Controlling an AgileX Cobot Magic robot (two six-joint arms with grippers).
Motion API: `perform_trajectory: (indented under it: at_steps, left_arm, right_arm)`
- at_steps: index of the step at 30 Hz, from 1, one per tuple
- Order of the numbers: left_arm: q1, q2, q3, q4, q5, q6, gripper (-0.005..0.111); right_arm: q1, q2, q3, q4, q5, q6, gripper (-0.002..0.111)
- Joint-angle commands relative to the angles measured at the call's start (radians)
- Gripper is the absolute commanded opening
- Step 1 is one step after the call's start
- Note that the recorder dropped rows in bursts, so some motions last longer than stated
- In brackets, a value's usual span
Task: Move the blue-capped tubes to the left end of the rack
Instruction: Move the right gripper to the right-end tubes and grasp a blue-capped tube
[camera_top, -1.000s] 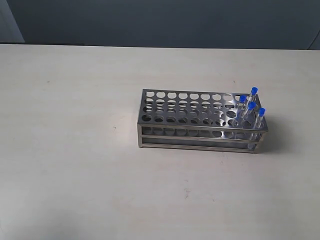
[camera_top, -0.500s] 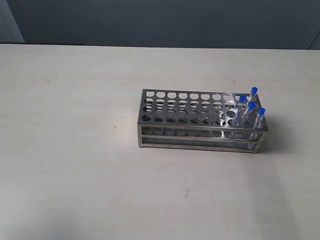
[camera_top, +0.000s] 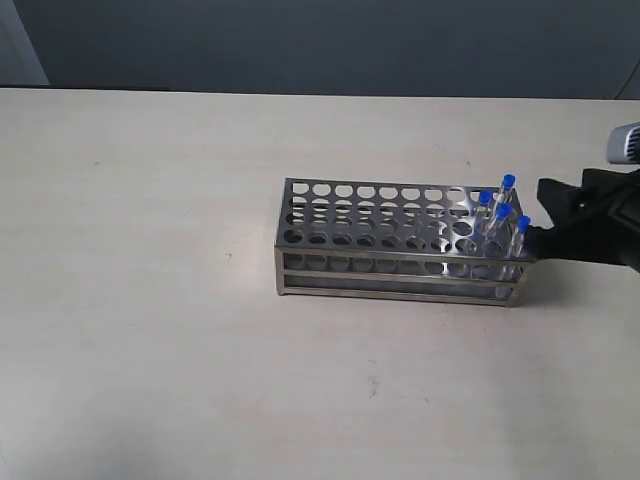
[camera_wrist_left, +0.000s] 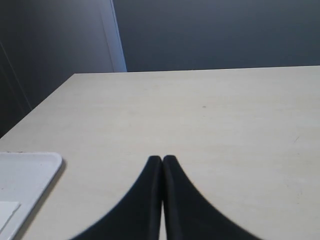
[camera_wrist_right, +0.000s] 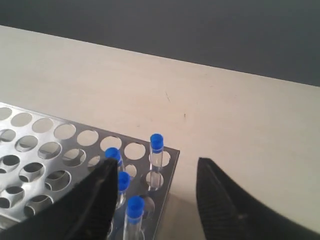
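The shiny steel rack (camera_top: 380, 235) lies lengthwise on the table, and the right wrist view shows its end (camera_wrist_right: 55, 150). Several blue-capped tubes (camera_top: 503, 212) stand in holes at its right end. My right gripper (camera_top: 545, 215) hovers just beyond that end, open. In the right wrist view its two black fingers straddle the rack's corner, with the outermost tube (camera_wrist_right: 157, 143) showing in the gap between them. Other tubes (camera_wrist_right: 123, 181) stand beside one finger. My left gripper (camera_wrist_left: 162, 159) is shut and empty over bare table, outside the exterior view.
A white tray (camera_wrist_left: 22, 175) lies at the table's edge near the left gripper. The rack's remaining holes (camera_top: 340, 215), toward its left end, hold nothing. Beyond the table's far edge is a dark wall (camera_top: 320, 40).
My right gripper has come into the exterior view from the right and now sits at the rack's right end. The rack and tubes have not moved.
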Motion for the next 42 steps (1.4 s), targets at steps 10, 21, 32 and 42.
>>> perform_trajectory:
  at_steps: [10,21,32,42]
  left_arm:
    - [-0.004,-0.005,0.002,0.006,-0.008,-0.005,0.0]
    - [-0.004,-0.005,0.002,0.006,-0.01,-0.005,0.0]
    - [-0.004,-0.005,0.002,0.006,-0.01,-0.005,0.0]
    - [-0.004,-0.005,0.002,0.006,-0.01,-0.005,0.0]
  right_arm:
    - [0.003,0.274,0.003,-0.079,-0.252,0.0,0.052]
    - [0.001,0.39,0.001,-0.096,-0.36,0.0,0.052]
    - [0.001,0.49,-0.067,-0.096,-0.33,0.0,0.049]
    - [0.001,0.423,-0.067,-0.098,-0.255,0.034,0.0]
